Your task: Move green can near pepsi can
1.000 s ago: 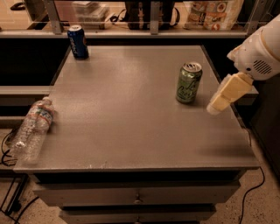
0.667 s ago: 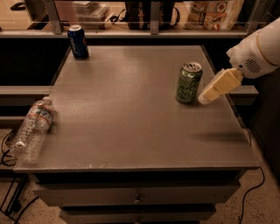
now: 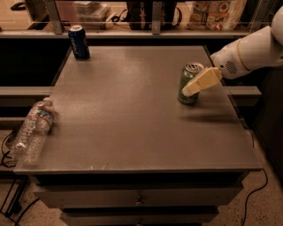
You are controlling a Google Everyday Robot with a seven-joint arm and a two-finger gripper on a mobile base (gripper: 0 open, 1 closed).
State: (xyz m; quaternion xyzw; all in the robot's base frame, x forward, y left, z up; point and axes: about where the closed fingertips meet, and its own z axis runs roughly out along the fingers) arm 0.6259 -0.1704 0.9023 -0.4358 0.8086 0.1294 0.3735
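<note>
A grey-brown surface, square and matte, fills the middle of the view, with drawer fronts below its near edge. The green can stands upright on it close to the right edge. Far to the can's left and further back, the pepsi can stands upright at the back left corner, well apart from it. Left of the green can and nearer the camera, a clear water bottle lies on its side at the surface's left edge. Behind the green can runs a ledge with packaged goods, dim and cut off by the top of the view. A dark cable trails on the floor below and to the right.

The white arm reaches in from the green can's right. The cream-coloured hand slants down across the can's front, overlapping its upper body. Whether the hand is apart, together or clamped on the can, I cannot tell; part of the can is hidden by it.
</note>
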